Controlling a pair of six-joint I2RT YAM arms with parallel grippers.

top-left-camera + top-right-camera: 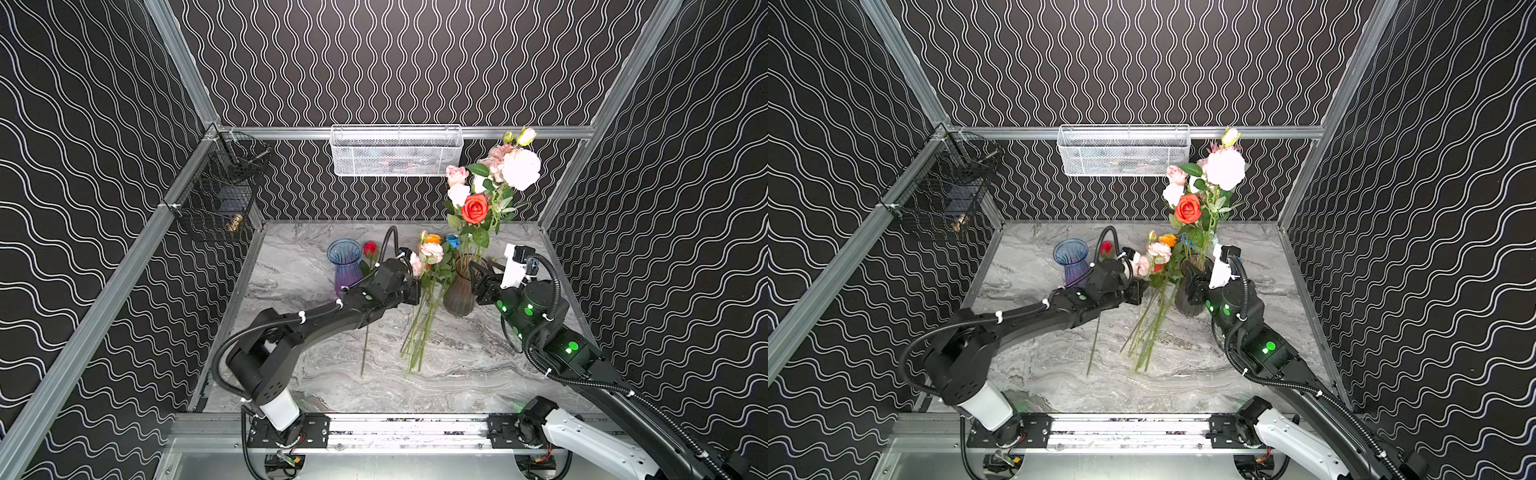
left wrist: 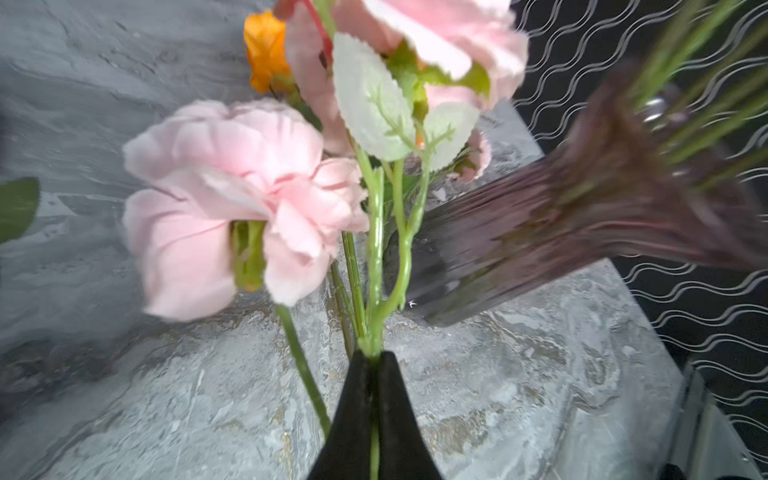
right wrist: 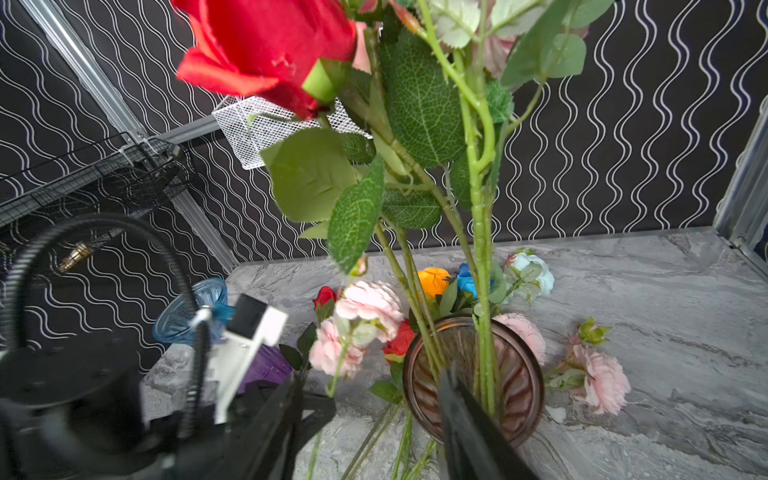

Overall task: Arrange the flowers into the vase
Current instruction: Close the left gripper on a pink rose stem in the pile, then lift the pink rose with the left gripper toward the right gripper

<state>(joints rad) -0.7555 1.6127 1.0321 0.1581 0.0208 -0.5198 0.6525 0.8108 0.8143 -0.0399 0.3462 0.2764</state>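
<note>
Near the middle of the tabletop (image 1: 478,374), my left pincer (image 2: 376,358) is clamped tight on the green stem (image 2: 375,266) of a pale pink spray (image 2: 216,199), whose blooms sit close to the brown vase (image 1: 459,297). That vase stands upright and holds tall stems topped by a red-orange rose (image 1: 475,208) and white and pink blooms. My right pincer (image 1: 481,277) sits at the vase's mouth, jaws partway apart, gripping nothing I can see. More loose flowers (image 1: 419,332) lie on the tabletop beside the vase, and a small red rose (image 1: 370,248) lies by the blue vase (image 1: 344,262).
</note>
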